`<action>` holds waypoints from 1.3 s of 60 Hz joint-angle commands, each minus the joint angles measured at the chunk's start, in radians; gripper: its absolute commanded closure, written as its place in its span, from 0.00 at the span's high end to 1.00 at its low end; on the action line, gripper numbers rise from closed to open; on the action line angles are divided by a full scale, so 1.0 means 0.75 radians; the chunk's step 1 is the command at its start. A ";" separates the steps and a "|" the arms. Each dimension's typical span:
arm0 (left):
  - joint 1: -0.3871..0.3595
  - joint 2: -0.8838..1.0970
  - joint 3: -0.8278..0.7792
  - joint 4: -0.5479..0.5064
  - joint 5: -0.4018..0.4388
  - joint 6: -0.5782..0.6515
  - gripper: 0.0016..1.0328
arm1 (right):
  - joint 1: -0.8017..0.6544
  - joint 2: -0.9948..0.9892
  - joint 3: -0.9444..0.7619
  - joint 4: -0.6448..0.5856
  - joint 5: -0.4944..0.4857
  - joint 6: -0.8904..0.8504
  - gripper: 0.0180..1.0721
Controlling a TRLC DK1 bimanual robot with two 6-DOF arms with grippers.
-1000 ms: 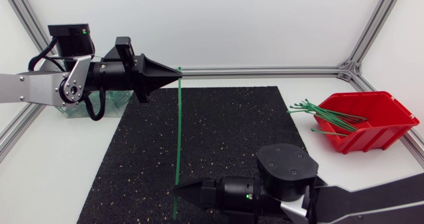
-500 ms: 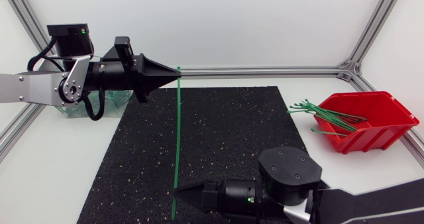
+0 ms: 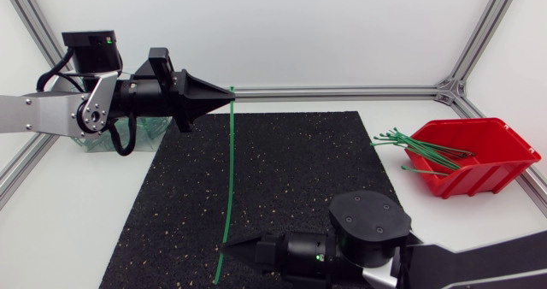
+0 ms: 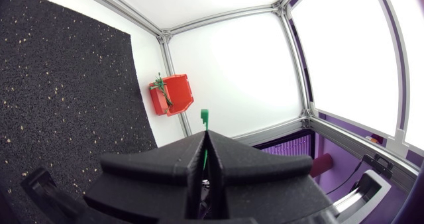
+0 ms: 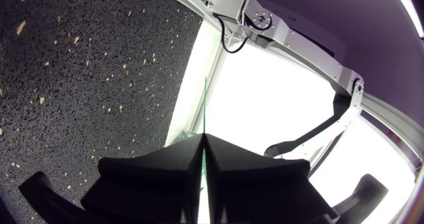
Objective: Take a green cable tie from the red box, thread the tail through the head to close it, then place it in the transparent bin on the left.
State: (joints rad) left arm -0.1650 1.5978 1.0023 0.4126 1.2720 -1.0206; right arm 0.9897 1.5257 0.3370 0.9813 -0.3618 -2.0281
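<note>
cable tie (image 3: 229,178) tail lower than before

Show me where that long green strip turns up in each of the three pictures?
Head view: the green cable tie stretches over the black mat, from the left gripper to the right gripper.
Left wrist view: its blocky end pokes out of the left gripper's tip.
Right wrist view: a thin line running ahead from the right gripper's tip.
Shared landmark: the black mat.
</note>
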 commanded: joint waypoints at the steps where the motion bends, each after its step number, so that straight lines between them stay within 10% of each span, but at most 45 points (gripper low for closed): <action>1: -0.007 -0.022 -0.044 0.029 0.018 0.015 0.03 | 0.020 0.029 0.025 -0.006 0.024 0.084 0.05; 42: -0.040 -0.149 -0.158 0.051 -0.066 0.140 0.03 | 0.130 -0.003 0.031 -0.020 0.507 1.252 0.05; 78: -0.089 -0.279 -0.224 -0.008 -0.086 0.138 0.03 | 0.243 0.093 -0.034 0.039 0.787 1.373 0.05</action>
State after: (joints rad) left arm -0.2249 1.4197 0.8635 0.4110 1.2098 -0.9337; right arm 1.1603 1.5764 0.3233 0.9966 0.1978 -1.0267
